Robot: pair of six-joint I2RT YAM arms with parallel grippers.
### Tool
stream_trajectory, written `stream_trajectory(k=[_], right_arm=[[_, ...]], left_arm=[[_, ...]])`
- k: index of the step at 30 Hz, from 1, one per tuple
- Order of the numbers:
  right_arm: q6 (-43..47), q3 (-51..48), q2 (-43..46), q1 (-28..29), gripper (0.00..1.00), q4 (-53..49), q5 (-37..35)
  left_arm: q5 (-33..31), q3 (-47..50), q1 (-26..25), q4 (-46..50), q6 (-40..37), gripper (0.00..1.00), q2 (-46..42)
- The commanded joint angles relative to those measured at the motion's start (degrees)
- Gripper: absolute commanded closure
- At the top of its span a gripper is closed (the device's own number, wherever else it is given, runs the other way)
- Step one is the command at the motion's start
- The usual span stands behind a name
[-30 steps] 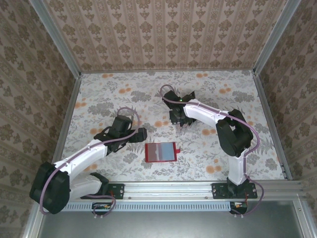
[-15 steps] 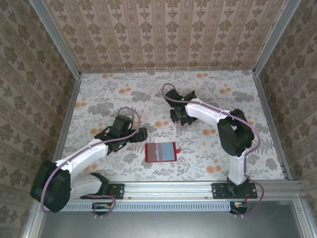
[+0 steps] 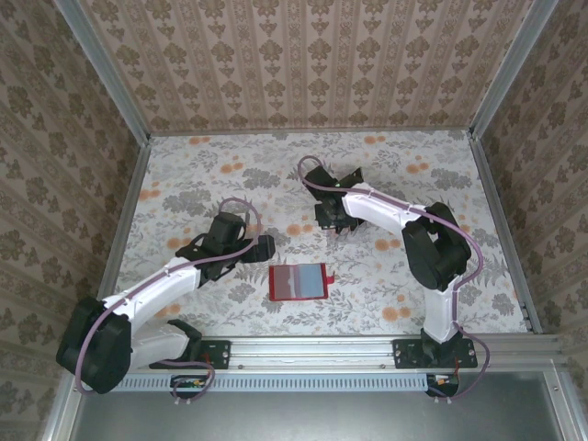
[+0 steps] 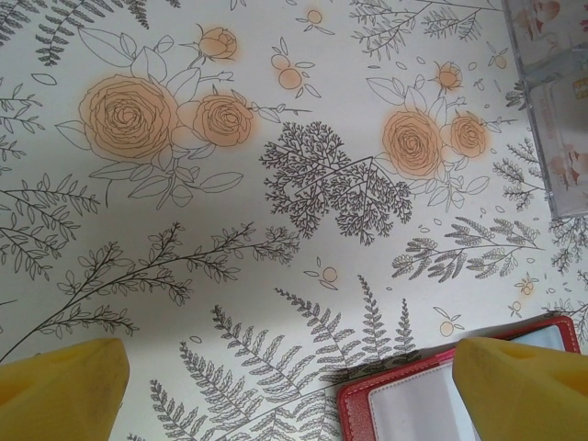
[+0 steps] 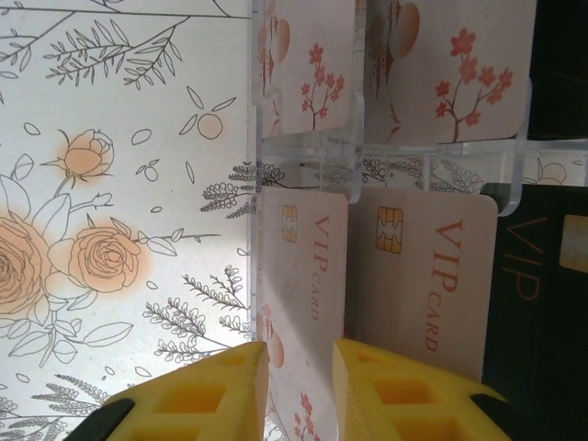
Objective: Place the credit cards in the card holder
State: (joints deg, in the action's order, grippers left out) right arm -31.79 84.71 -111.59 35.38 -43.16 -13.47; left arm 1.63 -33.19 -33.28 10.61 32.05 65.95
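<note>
Showing the red card holder (image 4: 404, 409) lying open on the floral table (image 4: 276, 193) — one corner sits between the widely spread fingers of the left gripper (image 4: 292, 390), nearer the finger at the view's right. The right gripper (image 5: 300, 390), released with its jaws a narrow gap apart, hangs over a pale VIP card (image 5: 303, 266) in the clear rack (image 5: 386, 152) — a black VIP card (image 5: 542, 303) lies just right of the pale ones.

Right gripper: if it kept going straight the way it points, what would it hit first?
Probably the pale pink VIP card in the clear plastic rack, straight ahead of the right gripper, though depth is unclear.
</note>
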Motion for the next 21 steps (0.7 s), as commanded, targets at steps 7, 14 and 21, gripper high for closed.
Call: stream_trajectory(k=[7,14,21], right_arm=[[0.83,3.77,1.65,1.25,0.73,-6.11,-6.12],[0.76,4.83,-0.23,1.36,0.71,-7.44,-6.82],[0.72,5.51,-3.57,1.41,0.7,-7.65,-5.97]], left_arm=[[1.01,-1.07,0.41,-0.77,-0.15,0.0,0.65],[1.19,-0.7,0.41,-1.1,-0.15,0.0,0.58],[1.23,-0.12,0.41,-1.34,-0.12,0.0,0.14]])
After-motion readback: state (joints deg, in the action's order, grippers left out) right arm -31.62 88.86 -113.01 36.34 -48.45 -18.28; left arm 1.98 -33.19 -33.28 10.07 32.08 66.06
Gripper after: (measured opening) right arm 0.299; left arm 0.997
